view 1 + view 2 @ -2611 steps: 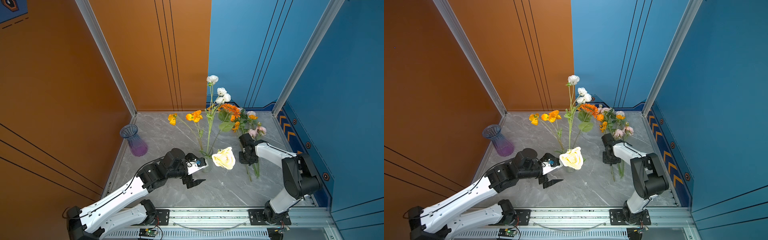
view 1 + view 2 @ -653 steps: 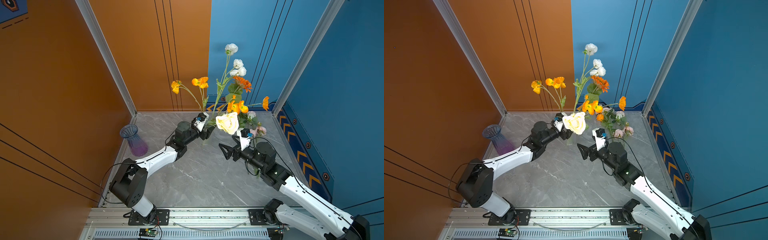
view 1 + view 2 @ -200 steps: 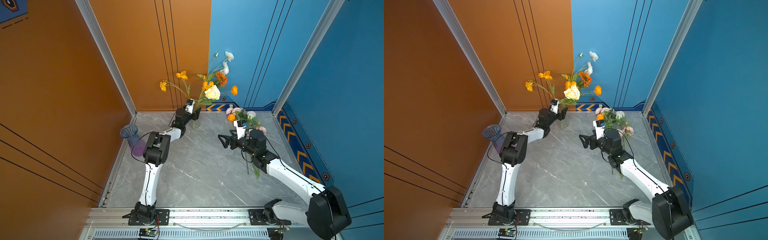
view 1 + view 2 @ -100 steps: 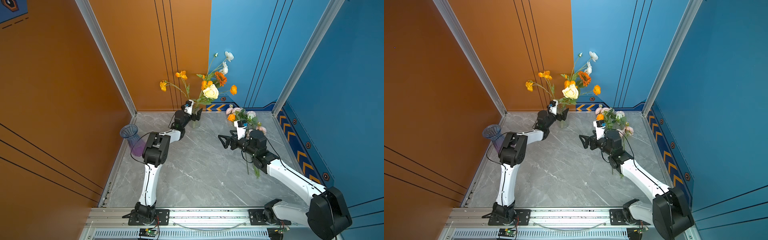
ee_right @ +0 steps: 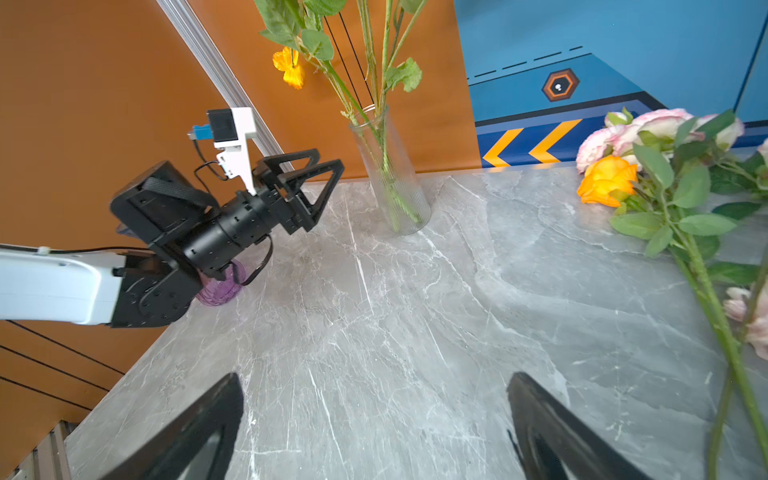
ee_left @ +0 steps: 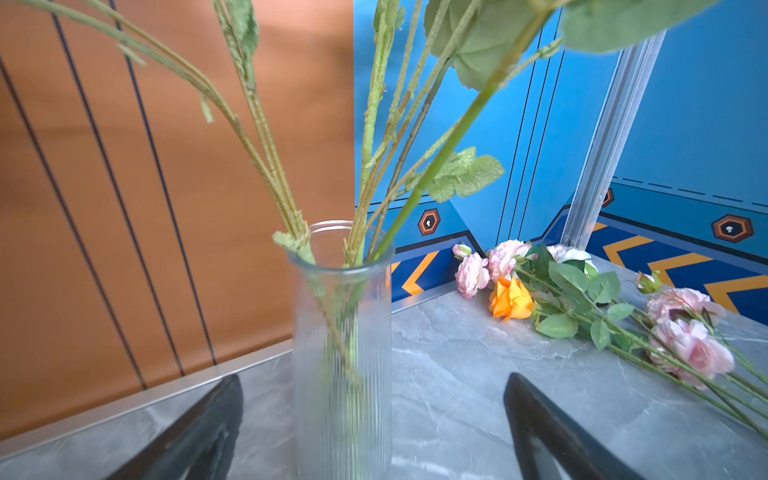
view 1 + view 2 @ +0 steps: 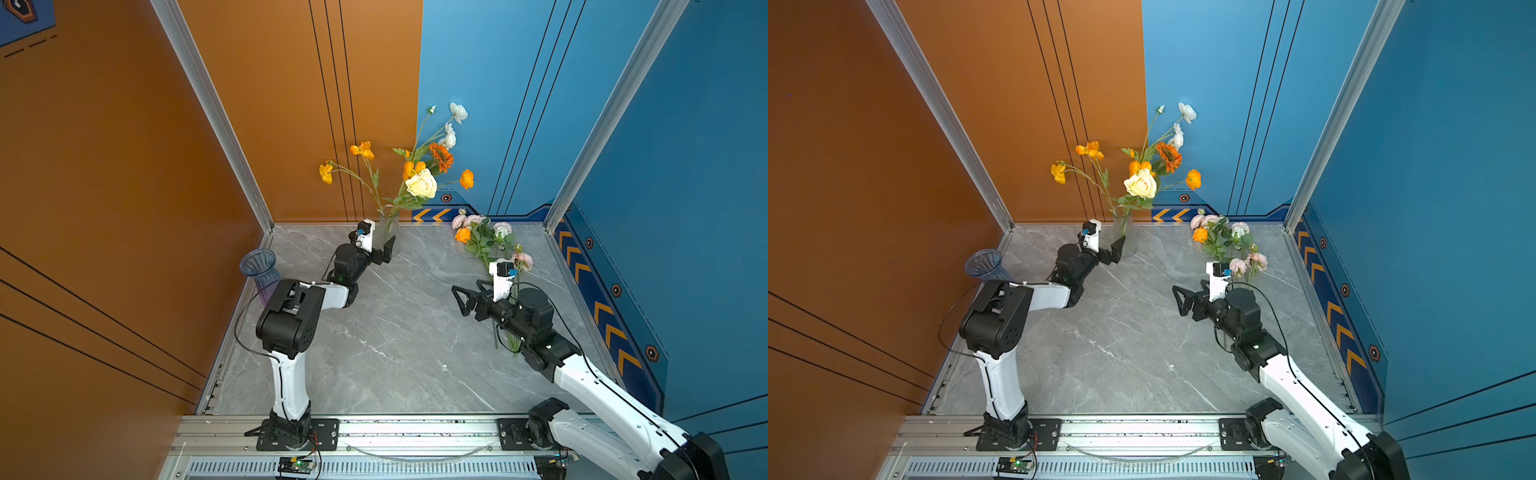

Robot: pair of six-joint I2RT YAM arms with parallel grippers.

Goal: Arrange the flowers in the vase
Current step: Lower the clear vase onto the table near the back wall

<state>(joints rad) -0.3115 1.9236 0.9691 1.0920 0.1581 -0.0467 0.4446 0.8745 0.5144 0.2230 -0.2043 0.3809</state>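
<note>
In both top views your left pincer [image 7: 384, 249] sits at the back of the table [image 7: 395, 340]. Its jaws are spread wide and empty, just short of the clear ribbed vase [image 7: 389, 226]. The arranged flowers [image 7: 420, 183], orange, white and one cream bloom, stand in that vase against the back wall. Your right pincer [image 7: 1187, 301] hovers over the table's right half, also wide and holding nothing. The loose flowers [image 7: 1223, 241], pink with one orange, lie flat near the back right corner, their stems running under your right arm. A purple vase [image 7: 259, 268] stands at the left edge, well apart from both pincers.

The left wrist view frames the clear ribbed vase [image 6: 343, 353] between two black fingers [image 6: 195, 436], with a gap on either side. Green stems fan out of its mouth.

In the right wrist view the left pincer [image 5: 328, 160] points at the clear ribbed vase [image 5: 390, 187] without touching it. The right pincer's own fingers [image 5: 552, 432] stand far apart above bare marble, with the loose flowers [image 5: 665, 187] off to one side.
</note>
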